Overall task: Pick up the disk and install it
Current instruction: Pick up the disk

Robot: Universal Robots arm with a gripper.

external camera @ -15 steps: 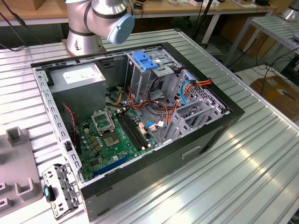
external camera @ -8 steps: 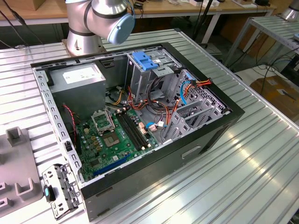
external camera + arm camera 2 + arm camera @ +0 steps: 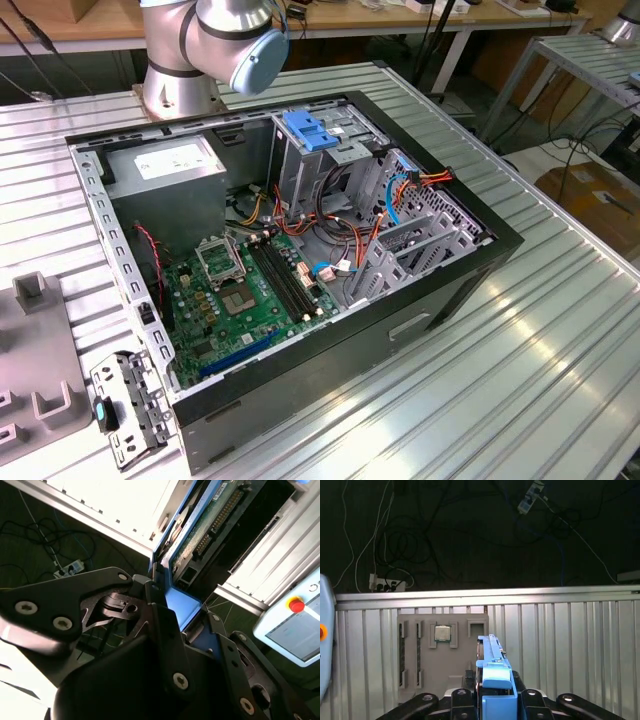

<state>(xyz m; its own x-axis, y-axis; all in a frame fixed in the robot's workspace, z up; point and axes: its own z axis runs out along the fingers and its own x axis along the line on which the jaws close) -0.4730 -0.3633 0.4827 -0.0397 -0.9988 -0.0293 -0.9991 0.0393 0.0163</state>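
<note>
The disk (image 3: pixel 205 525) is held on edge, its green circuit-board underside and blue carrier rail showing in the second wrist view. In the first wrist view its blue plastic handle (image 3: pixel 496 677) stands upright between the black fingers (image 3: pixel 462 697). My gripper (image 3: pixel 495 700) is shut on the disk, clamping the blue carrier end (image 3: pixel 181 611) from both sides. It hangs above the ribbed metal table, near the grey fixture plate (image 3: pixel 442 672). The open computer case (image 3: pixel 330 380) lies on its side in the exterior view, with the arm's base (image 3: pixel 190 50) behind it.
Inside the case are a tall metal drive cage with a blue latch (image 3: pixel 313 130), a grey power-supply box (image 3: pixel 170 165), a green motherboard (image 3: pixel 250 290) and loose cables. The fixture plate holds a processor chip (image 3: pixel 442 632). A pendant with a red button (image 3: pixel 295 604) sits nearby.
</note>
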